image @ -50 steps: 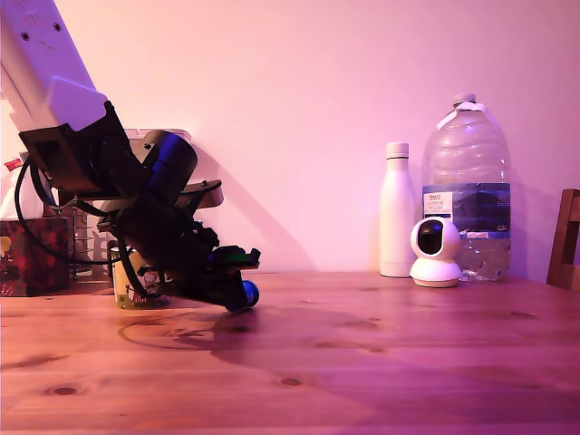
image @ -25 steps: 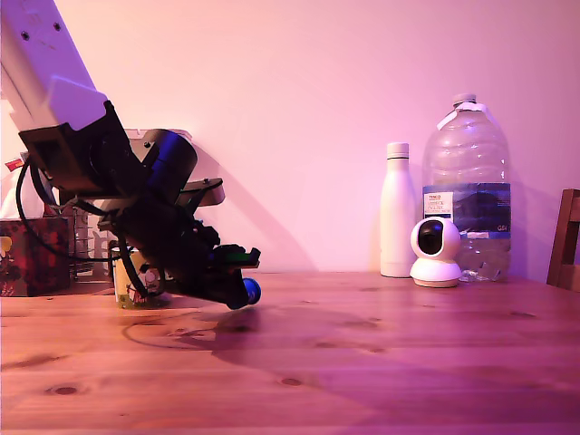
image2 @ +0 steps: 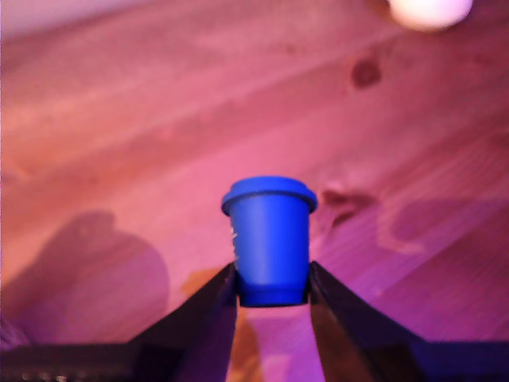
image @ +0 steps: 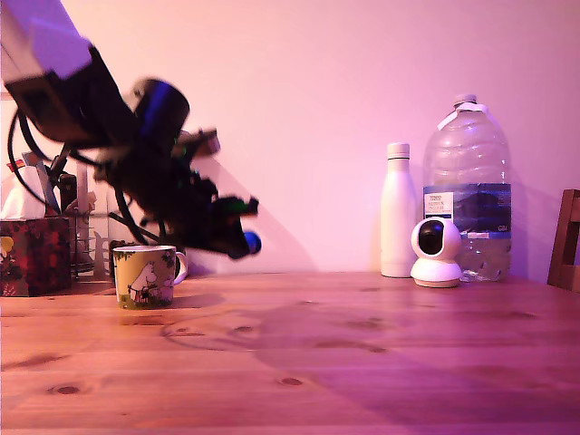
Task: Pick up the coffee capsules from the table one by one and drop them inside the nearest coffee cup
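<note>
Here the wrist view is centred on a blue coffee capsule (image2: 269, 239), its narrow end pinched between the two dark fingers (image2: 199, 318) of the gripper (image2: 272, 290), its wide rimmed end pointing away from the camera over the pine table (image2: 119, 143), which lies blurred well below it. That clamp is something only this view makes plain; from the exterior view the capsule (image: 252, 242) is a small blue spot at the tip of the gripper (image: 243, 237), carried in the air clear of the tabletop (image: 362, 362). The exterior view in turn shows what the wrist camera misses: the coffee cup (image: 145, 275) (yellow-green, with a cartoon print) stands upright on the wood toward the exterior view's left, below the arm and left of the capsule. Farther back, by the wall on the exterior view's right, stand a white bottle (image: 397, 210), a small white camera (image: 436, 253) and a large clear water jug (image: 466, 186); a patterned box (image: 34, 256) sits at the far left.
</note>
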### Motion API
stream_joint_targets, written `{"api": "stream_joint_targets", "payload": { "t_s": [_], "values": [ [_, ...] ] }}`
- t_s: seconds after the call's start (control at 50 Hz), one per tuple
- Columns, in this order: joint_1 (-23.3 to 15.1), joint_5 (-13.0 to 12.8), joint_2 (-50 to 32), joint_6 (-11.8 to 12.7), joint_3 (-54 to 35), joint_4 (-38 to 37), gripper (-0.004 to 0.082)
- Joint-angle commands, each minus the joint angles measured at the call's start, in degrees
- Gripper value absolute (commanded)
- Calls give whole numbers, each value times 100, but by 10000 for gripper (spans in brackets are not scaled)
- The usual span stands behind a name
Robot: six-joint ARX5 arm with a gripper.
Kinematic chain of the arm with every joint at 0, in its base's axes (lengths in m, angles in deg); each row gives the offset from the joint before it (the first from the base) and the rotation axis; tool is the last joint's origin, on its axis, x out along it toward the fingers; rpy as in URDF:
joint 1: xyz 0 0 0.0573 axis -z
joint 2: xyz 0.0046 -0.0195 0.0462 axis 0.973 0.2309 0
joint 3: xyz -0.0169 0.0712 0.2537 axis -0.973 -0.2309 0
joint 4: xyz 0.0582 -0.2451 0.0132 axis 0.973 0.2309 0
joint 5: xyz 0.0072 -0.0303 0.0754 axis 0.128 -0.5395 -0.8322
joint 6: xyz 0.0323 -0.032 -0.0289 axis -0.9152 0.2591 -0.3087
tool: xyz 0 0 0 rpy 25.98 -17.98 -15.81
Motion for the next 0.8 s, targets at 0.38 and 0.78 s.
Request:
{"api": "stream_joint_targets", "payload": {
  "t_s": [0.38, 0.78],
  "values": [
    [-37, -560, -1091, 20, -890, -46, 159],
    [-225, -793, -1539, 146, -1185, -4, 160]
  ]
}}
